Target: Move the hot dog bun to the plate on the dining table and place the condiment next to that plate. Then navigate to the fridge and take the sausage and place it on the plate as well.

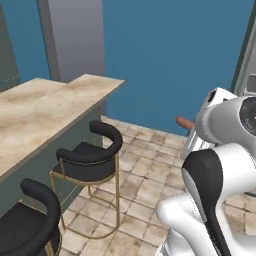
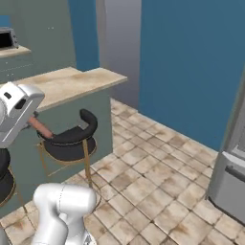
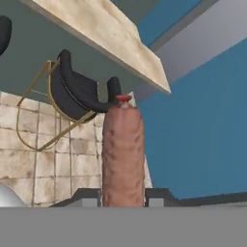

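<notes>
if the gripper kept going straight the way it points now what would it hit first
Probably the dark bar stool: the gripper, shut on the sausage, aims past the sausage tip at its backrest, below the dining table edge. Depth is unclear.

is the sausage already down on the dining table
No, the sausage is clamped in the end effector, up in the air beside the dining table over the tiled floor.

Two black-cushioned stools on thin gold frames stand on the tiled floor (image 1: 145, 175): the farther stool (image 1: 92, 160) with its curved backrest toward the room, the nearer stool (image 1: 27, 225) at the lower left. A blue wall (image 1: 170, 55) runs behind, with a grey pillar (image 1: 75, 37) at its left. Far left, a microwave (image 2: 8, 38) sits on a wall counter (image 2: 14, 51).
</notes>
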